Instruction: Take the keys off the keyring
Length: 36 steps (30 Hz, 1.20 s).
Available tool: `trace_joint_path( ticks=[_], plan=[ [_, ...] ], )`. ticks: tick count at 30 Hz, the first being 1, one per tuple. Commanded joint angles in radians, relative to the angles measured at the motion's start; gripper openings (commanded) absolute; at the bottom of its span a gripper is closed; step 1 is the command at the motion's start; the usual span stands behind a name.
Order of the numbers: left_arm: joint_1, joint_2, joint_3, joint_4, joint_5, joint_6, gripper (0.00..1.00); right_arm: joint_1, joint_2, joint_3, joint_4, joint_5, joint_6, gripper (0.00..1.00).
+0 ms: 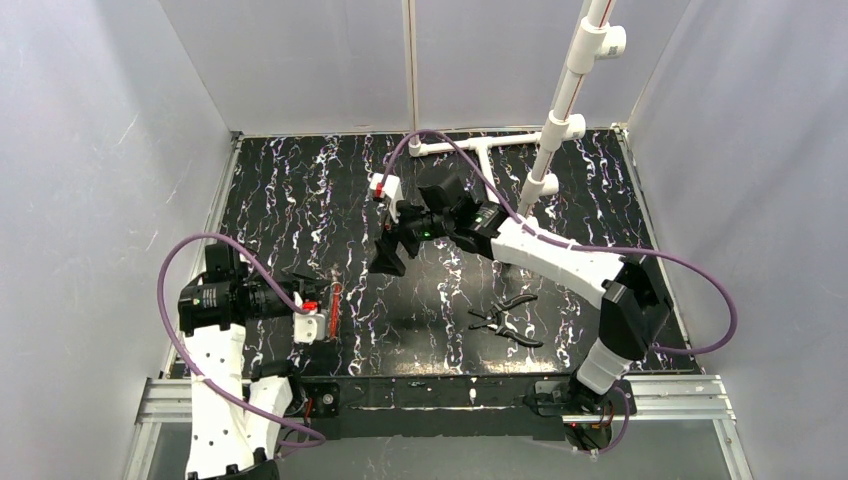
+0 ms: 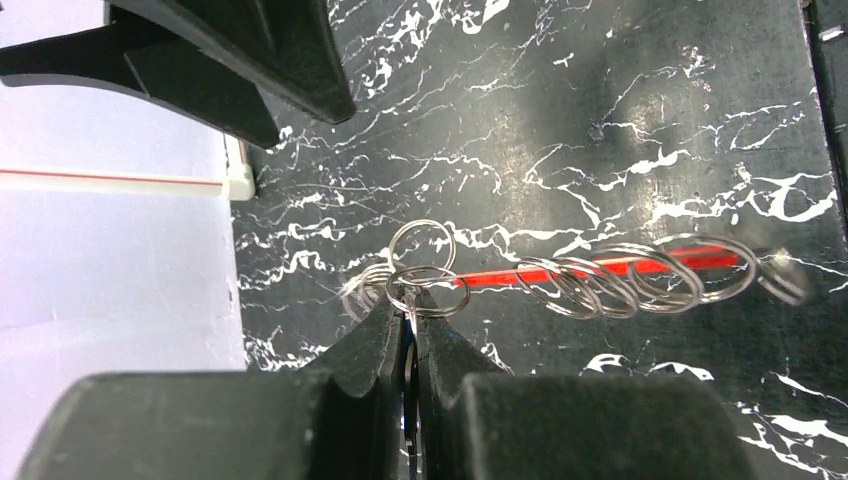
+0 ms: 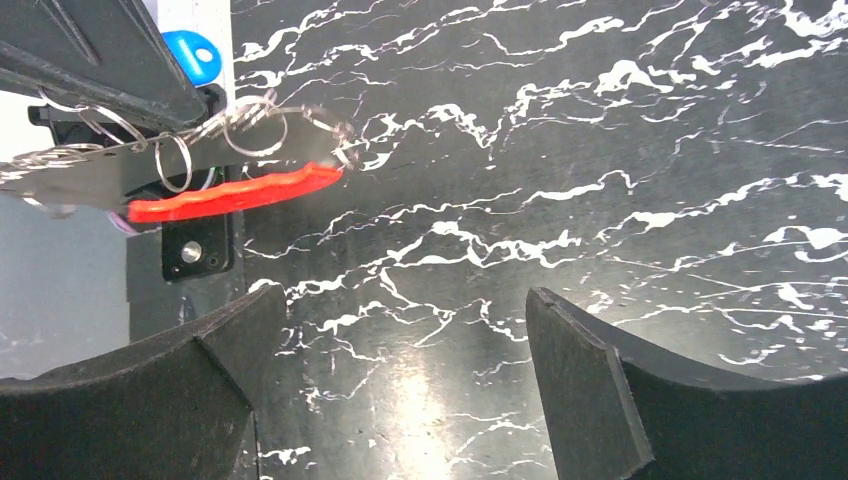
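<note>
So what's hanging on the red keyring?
Silvery wire rings loop around the keyring; the left fingers pinch a key. In the right wrist view a blue key head peeks out, the rest covered by the dark finger in front.

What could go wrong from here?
The left gripper pinches only a thin key at its fingertips, so it may slip out. Several rings crowd the red keyring, so the open right gripper could snag the wrong one.
</note>
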State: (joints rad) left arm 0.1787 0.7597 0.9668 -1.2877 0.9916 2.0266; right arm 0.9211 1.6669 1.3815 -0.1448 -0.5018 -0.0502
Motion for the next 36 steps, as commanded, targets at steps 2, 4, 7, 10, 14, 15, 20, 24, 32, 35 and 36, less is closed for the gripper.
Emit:
trace_joint_path(
  ticks=[2, 4, 7, 10, 14, 15, 20, 24, 32, 35, 36],
  plan=[
    [-0.006, -0.032, -0.04, -0.001, 0.103, 0.392, 0.0, -0.032, -0.069, 0.063, -0.047, 0.025, -0.074, 0.98],
    [-0.005, -0.056, -0.065, 0.069, 0.104, 0.398, 0.0, -0.043, -0.071, 0.066, -0.067, -0.023, -0.11, 0.98],
    [-0.006, -0.057, -0.059, 0.077, 0.096, 0.406, 0.0, -0.044, -0.084, 0.073, -0.112, -0.095, -0.152, 0.97],
    [-0.007, -0.069, -0.075, 0.131, 0.097, 0.384, 0.0, -0.044, -0.105, 0.067, -0.122, -0.162, -0.169, 0.88],
    [-0.006, -0.127, -0.153, 0.275, 0.18, 0.37, 0.0, -0.042, -0.106, 0.071, -0.12, -0.224, -0.181, 0.72],
    [-0.006, -0.138, -0.177, 0.308, 0.202, 0.394, 0.0, -0.042, -0.104, 0.076, -0.122, -0.232, -0.186, 0.68],
    [-0.006, -0.151, -0.201, 0.342, 0.273, 0.418, 0.0, -0.022, -0.094, 0.112, -0.122, -0.269, -0.192, 0.56],
    [-0.006, -0.148, -0.198, 0.342, 0.292, 0.401, 0.0, 0.022, -0.062, 0.144, -0.135, -0.283, -0.225, 0.54],
    [-0.006, -0.132, -0.207, 0.341, 0.295, 0.44, 0.0, 0.123, 0.021, 0.251, -0.199, -0.228, -0.291, 0.59],
    [-0.006, -0.136, -0.211, 0.342, 0.293, 0.464, 0.0, 0.127, 0.046, 0.231, -0.141, -0.221, -0.242, 0.63],
    [-0.006, -0.138, -0.213, 0.341, 0.29, 0.473, 0.0, 0.127, 0.048, 0.215, -0.119, -0.216, -0.226, 0.65]
  ],
)
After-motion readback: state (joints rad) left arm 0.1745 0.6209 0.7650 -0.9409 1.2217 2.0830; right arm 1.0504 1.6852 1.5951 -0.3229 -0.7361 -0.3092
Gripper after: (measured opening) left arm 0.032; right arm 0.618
